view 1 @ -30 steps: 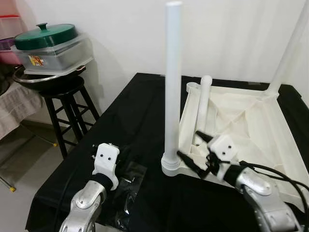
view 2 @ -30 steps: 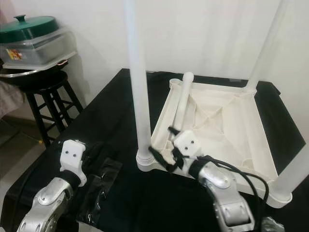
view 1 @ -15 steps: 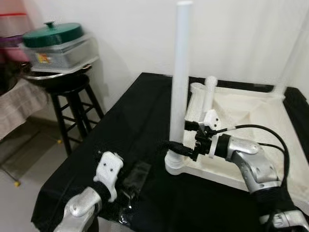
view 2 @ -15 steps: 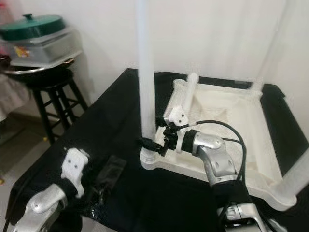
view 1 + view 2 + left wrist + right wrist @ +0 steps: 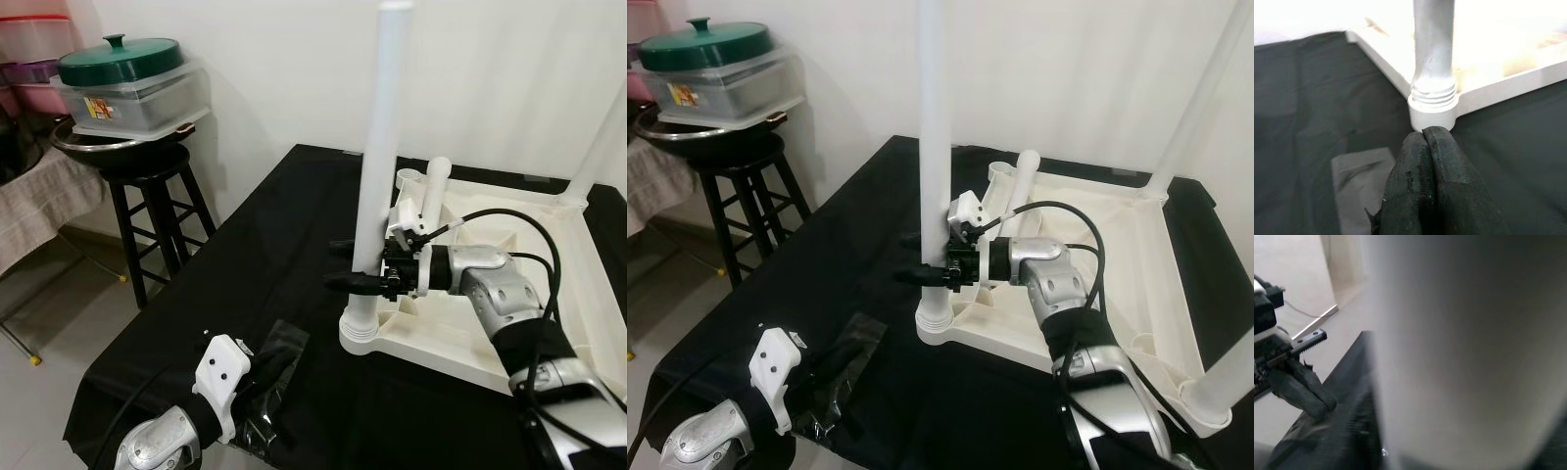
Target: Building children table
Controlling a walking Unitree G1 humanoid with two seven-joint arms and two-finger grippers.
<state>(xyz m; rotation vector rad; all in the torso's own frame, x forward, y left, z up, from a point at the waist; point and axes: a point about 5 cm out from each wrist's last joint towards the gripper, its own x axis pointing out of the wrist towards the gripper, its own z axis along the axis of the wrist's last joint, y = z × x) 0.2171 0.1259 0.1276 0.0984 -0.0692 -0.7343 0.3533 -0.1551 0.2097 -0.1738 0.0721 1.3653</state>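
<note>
Black cloth covers the desk [image 5: 274, 225], set against a white wall. On it lies the white tabletop [image 5: 549, 294], upside down, with a leg [image 5: 377, 157] standing upright in its near corner socket; another leg [image 5: 1019, 186] lies loose in the tray, and further legs stand at the two right-hand corners. Judged from its look, the leg is light, stiff, smooth plastic, apt to slip; low on the shaft, just above the threaded collar, seems the best hold. The right hand [image 5: 364, 281] reaches in level from the tray side, fingers straddling the leg there; whether they clamp it cannot be told. The left hand [image 5: 1432, 161], clenched and empty, hovers low over a plastic bag [image 5: 274, 367]. A stool [image 5: 147, 211] bearing a green-lidded pot [image 5: 118, 64] stands beside the desk.
</note>
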